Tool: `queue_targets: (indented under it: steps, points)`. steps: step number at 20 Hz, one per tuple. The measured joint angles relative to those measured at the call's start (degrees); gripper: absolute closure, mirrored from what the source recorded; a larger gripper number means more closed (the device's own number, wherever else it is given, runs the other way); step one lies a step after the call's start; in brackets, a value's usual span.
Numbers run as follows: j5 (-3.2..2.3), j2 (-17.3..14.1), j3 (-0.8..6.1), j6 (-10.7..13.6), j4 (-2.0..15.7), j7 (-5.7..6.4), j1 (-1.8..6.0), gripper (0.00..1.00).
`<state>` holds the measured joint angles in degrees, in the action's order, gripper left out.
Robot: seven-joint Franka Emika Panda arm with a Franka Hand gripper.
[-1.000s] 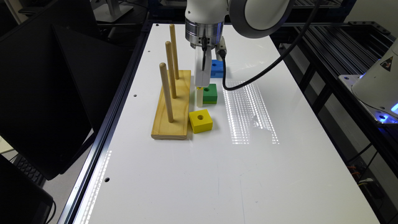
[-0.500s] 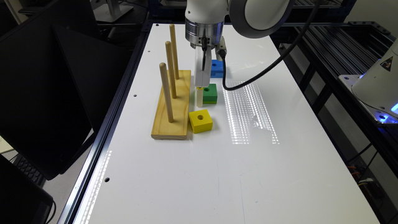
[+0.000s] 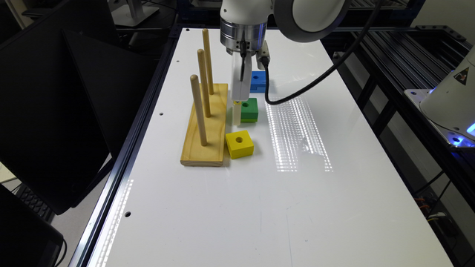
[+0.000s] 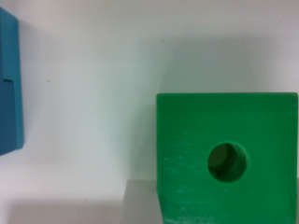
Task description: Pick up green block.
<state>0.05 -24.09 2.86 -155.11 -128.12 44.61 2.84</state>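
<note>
We get bright overhead light in the exterior view, with a dotted glare patch on the glossy white table (image 3: pixel 300 137) at about 3 o'clock of centre. Wrist view's soft and blurry; the green block (image 4: pixel 226 158) casts a faint shadow.

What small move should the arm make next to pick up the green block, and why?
Probably lift the green block. The gripper is down at table level, closed on it, and the block sits close under the wrist camera.

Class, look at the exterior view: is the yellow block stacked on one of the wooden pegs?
No, the yellow block lies flat on the white table, beside the peg stand.
</note>
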Motion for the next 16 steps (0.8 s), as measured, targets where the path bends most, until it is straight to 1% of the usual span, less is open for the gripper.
queue_targets:
  steps: [6,13,16]
  points:
    - [0.00,1.7,0.00,1.4,-0.10,0.00,0.00,1.00]
    - [0.00,2.2,0.01,1.6,-0.12,0.00,0.00,1.00]
    - [0.00,3.5,0.01,2.9,-0.12,0.00,0.00,1.00]
